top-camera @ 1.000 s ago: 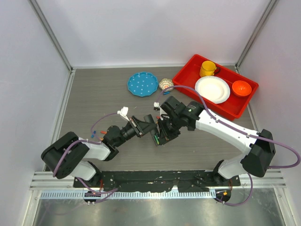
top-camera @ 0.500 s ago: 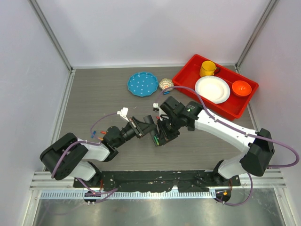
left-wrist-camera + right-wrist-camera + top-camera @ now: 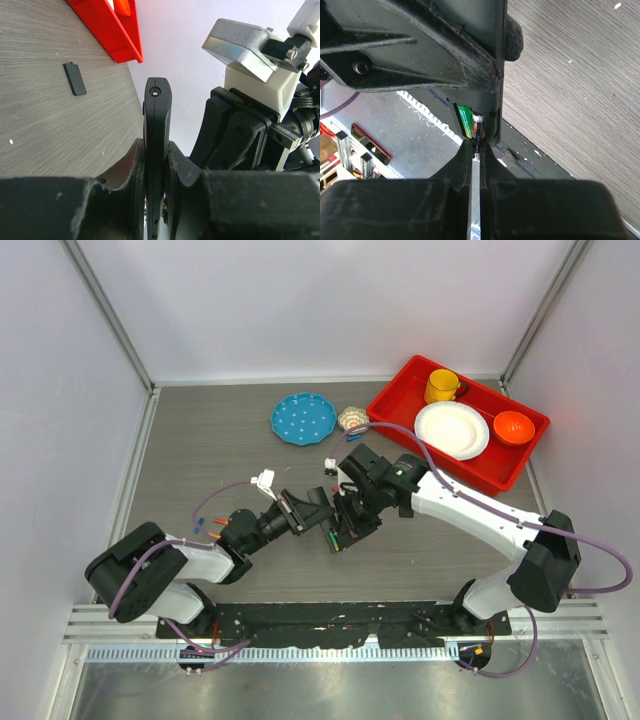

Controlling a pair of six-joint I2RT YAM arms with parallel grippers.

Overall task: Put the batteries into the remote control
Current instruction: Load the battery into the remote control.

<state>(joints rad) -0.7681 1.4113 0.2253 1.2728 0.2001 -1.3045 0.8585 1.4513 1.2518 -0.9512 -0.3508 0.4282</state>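
Observation:
My left gripper [image 3: 308,508] is shut on the remote control [image 3: 330,523], a slim black bar held on edge above the table. In the left wrist view the remote control [image 3: 157,120] stands up between the fingers of my left gripper [image 3: 156,170]. My right gripper [image 3: 350,524] is right next to it. In the right wrist view my right gripper [image 3: 479,150] is shut on a dark battery [image 3: 478,131] at the remote's [image 3: 492,100] open end. A green battery [image 3: 465,120] sits in that end beside it.
A small black flat cover [image 3: 75,78] lies on the table. A blue plate [image 3: 303,418] and a small round object [image 3: 351,418] lie at the back. A red tray [image 3: 395,400] at the back right holds a yellow cup [image 3: 441,385], a white plate [image 3: 451,429] and an orange bowl [image 3: 513,426].
Both grippers have barely moved. Each grip is unchanged.

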